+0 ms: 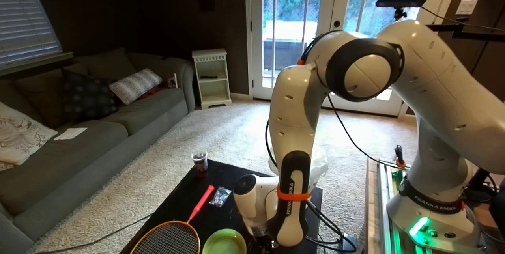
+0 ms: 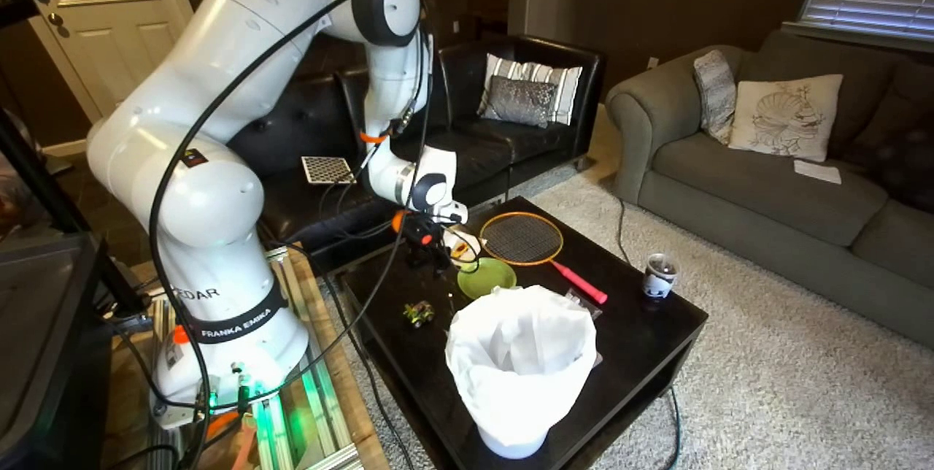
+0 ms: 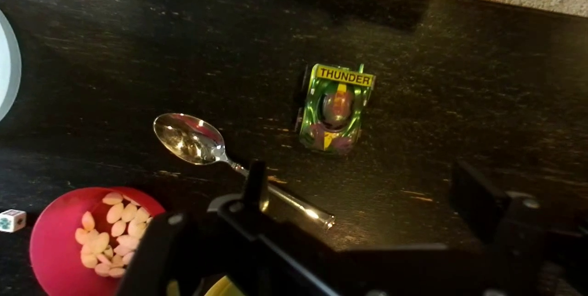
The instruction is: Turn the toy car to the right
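A small shiny green toy car [image 3: 334, 107] stands upright on the dark table in the wrist view. It has a yellow THUNDER strip at its far end, and its other end points towards my gripper. In an exterior view the toy car [image 2: 418, 313] is near the table's edge on the robot's side. My gripper [image 3: 365, 183] is open with nothing between its fingers, above the table and short of the car. In an exterior view the gripper [image 2: 430, 260] hangs beyond the car, beside the green bowl. In an exterior view the gripper [image 1: 266, 243] is partly cut off, and the car does not show.
A spoon [image 3: 188, 139] lies left of the car, its handle partly behind a finger. A pink bowl [image 3: 50, 236] of pale pieces and a die [image 3: 12, 220] are left. A green bowl [image 2: 487, 278], racket [image 2: 522, 239], white-lined bin [image 2: 522, 375] and cup [image 2: 659, 276] share the table.
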Controlling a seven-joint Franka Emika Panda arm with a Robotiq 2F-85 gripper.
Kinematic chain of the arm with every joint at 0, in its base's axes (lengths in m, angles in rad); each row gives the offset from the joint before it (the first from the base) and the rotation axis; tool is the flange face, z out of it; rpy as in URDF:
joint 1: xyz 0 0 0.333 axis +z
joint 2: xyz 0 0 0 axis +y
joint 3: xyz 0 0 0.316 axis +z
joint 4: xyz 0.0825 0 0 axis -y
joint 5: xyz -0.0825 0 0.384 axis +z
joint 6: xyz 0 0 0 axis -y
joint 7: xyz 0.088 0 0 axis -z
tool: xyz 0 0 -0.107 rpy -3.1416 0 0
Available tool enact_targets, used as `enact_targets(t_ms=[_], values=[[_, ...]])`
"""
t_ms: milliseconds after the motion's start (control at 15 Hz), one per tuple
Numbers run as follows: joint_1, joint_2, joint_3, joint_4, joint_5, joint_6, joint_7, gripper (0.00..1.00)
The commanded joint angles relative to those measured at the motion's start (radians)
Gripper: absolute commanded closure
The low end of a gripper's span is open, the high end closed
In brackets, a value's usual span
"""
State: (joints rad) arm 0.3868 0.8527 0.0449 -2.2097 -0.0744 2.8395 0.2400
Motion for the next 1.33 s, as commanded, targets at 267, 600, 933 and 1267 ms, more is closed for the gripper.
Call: enact_targets(t_ms=[267, 600, 933, 1267], values=[[0.008, 0.063, -0.026, 0.025, 0.018, 0.079, -0.015, 0.0], [-0.005, 0.098, -0.014, 0.053, 0.028, 0.049, -0.017, 0.0], [-0.038, 0.175, 0.038, 0.107, 0.031, 0.065, -0.049, 0.0], [-0.05, 0.262, 0.07, 0.183, 0.04, 0.053, -0.062, 0.0]])
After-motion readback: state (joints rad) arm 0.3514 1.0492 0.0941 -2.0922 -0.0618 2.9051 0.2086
